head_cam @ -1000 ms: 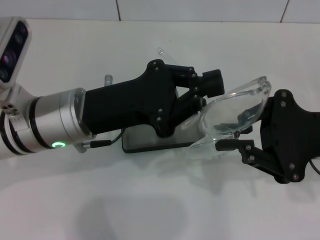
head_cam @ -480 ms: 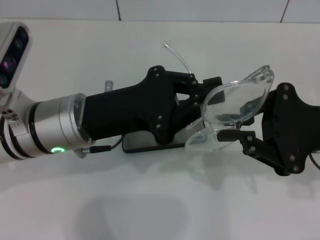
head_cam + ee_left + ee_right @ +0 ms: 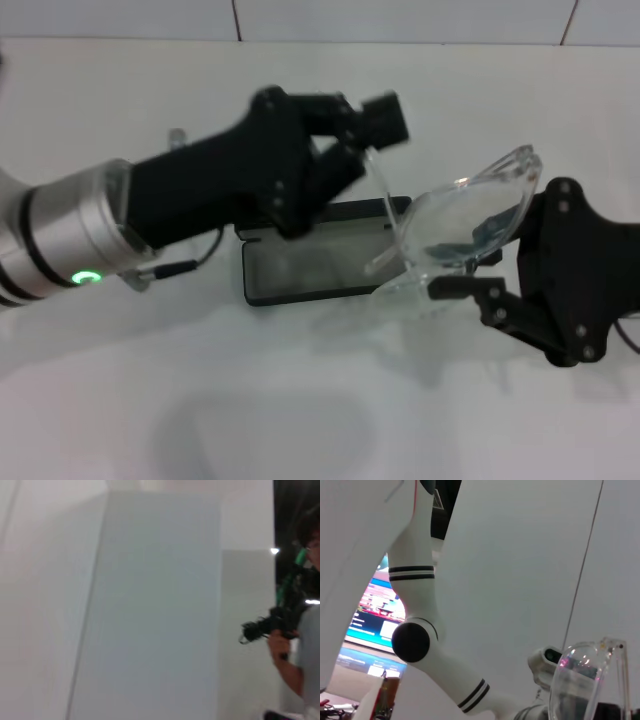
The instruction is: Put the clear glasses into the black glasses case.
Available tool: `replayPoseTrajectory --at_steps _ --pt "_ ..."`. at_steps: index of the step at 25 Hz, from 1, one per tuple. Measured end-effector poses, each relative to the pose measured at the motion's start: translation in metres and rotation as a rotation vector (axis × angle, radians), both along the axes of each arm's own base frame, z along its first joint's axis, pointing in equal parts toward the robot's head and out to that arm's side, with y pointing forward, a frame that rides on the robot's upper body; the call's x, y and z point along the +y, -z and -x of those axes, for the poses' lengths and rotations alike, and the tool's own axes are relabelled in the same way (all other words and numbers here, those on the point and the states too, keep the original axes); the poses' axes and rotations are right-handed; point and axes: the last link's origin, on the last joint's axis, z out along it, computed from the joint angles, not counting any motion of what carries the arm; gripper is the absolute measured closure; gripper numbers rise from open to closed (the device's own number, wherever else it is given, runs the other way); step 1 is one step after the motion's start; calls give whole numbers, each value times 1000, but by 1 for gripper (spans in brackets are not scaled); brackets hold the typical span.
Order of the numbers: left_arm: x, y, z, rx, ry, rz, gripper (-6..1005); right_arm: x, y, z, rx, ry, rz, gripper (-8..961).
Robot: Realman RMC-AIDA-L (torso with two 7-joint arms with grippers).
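Note:
The clear glasses (image 3: 462, 222) hang above the table at centre right, lens tilted, with my right gripper (image 3: 462, 266) shut on their lower edge. One thin clear arm (image 3: 385, 195) of the glasses curves up towards my left gripper (image 3: 375, 125), which hovers behind and above the case; I cannot tell whether it touches that arm. The black glasses case (image 3: 305, 268) lies open on the white table (image 3: 300, 400), grey lining showing, just left of the glasses. The lens (image 3: 580, 680) also shows in the right wrist view.
The left forearm (image 3: 90, 225) reaches in from the left over the table. A tiled wall runs along the table's far edge. The left wrist view shows only a wall and a person (image 3: 300, 630) far off.
My left gripper has risen and pulled back to the left, uncovering the open case. The glasses' thin arm still points up. The right gripper barely moved.

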Motion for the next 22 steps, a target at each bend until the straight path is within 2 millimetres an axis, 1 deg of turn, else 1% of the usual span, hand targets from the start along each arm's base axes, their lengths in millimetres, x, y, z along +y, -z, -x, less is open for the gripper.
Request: replayPoseTrajectory --at_steps 3,11,22 --pt "2 -3 0 -12 -5 -18 943 0 5 4 -10 1 37 857" --pt "-6 14 -17 23 88 63 943 6 13 10 -21 7 76 857" --pt "-11 18 -12 28 75 84 944 6 12 10 -9 10 70 856"
